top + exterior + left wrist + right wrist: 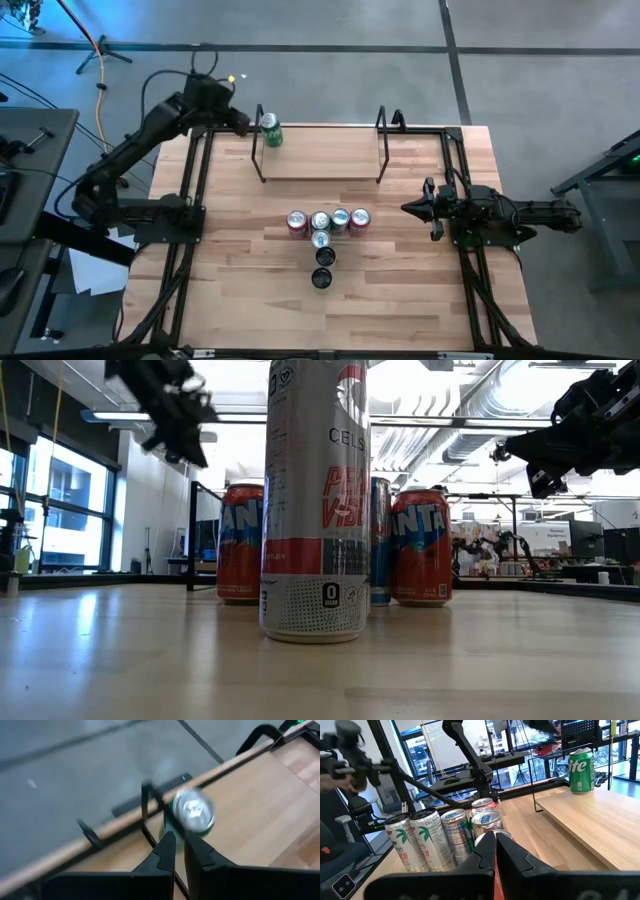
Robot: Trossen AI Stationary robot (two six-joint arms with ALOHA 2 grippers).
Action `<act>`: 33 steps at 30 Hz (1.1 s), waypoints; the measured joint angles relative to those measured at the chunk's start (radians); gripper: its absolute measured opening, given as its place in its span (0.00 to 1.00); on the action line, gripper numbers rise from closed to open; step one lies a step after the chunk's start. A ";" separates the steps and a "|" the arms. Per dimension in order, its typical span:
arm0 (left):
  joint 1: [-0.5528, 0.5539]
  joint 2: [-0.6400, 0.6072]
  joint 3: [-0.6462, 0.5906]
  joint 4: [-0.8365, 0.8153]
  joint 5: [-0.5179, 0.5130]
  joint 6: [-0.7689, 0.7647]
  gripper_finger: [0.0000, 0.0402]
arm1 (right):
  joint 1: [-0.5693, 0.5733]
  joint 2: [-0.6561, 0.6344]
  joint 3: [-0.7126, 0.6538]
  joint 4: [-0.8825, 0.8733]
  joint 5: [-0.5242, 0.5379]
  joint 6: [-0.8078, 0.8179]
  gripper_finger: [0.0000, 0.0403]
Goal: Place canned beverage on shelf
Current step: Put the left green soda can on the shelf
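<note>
Well, the green can (581,770) reads "ite" in white letters, a Sprite by the look of it, and it stands upright on the shelf (320,158) at its left end, by the black wire upright. The left gripper (243,122) hovers just beside that can with its fingers pinched together, gripping nothing. In the low view the nearest tall can (315,500) says "CELS" and carries a "0" mark; behind it stand two red cans (241,543) lettered "ANTA". From above I count seven cans in the cluster (322,238) on the tabletop (400,290): four in a row, three trailing toward the front. The right gripper (411,208) waits over the table to the right of that cluster, clamped shut and empty.
</note>
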 joint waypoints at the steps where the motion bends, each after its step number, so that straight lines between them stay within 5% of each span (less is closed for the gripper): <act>1: 0.012 0.000 -0.037 0.018 0.007 -0.027 0.00 | 0.000 0.000 0.000 0.000 0.000 0.000 0.00; 10: 0.088 0.002 -0.261 0.298 0.007 -0.447 0.00 | 0.000 0.000 0.000 0.000 0.000 0.000 0.00; 18: 0.130 0.026 -0.375 0.473 0.121 -0.697 0.00 | 0.000 0.000 0.000 0.000 0.000 0.000 0.00; 33: 0.132 0.173 -0.440 0.774 0.256 -0.873 0.00 | 0.000 0.000 0.000 0.000 0.000 0.000 0.00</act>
